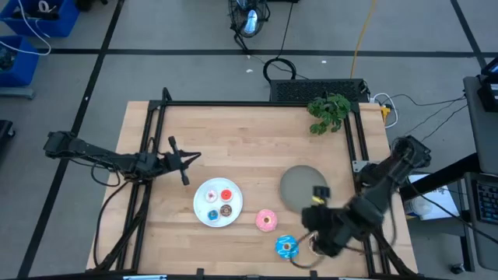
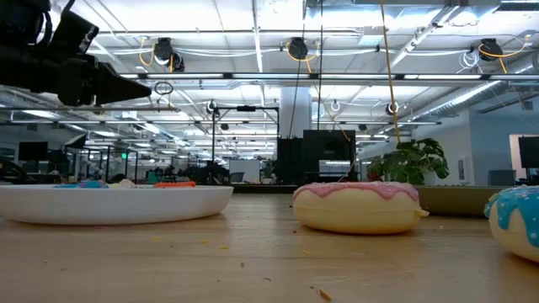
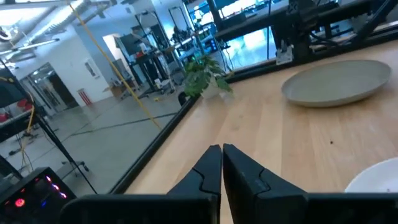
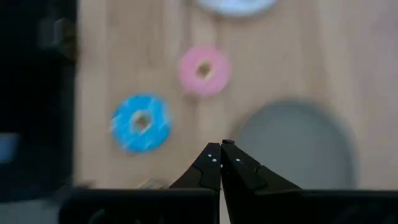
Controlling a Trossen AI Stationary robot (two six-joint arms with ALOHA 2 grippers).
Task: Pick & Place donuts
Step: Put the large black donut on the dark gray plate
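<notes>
High view: right claw (image 1: 315,233), pressed together and empty, hovers at 1 o'clock of the blue sprinkled donut (image 1: 286,247); it should spread before descending. Left claw (image 1: 189,159), pressed together, waits at 10 o'clock of the white plate (image 1: 198,208).

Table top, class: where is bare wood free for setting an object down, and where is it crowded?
Free: the wide stretch between the plant and white plate, behind the grey plate. Crowded: the front edge, where pink donut, blue donut and right hand cluster.

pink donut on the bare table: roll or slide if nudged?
The pink donut lies flat on its broad underside, so it probably slides rather than rolls. Its glossy, moulded look suggests a light, fairly stiff toy. The rounded rim may slip from a narrow pinch.
</notes>
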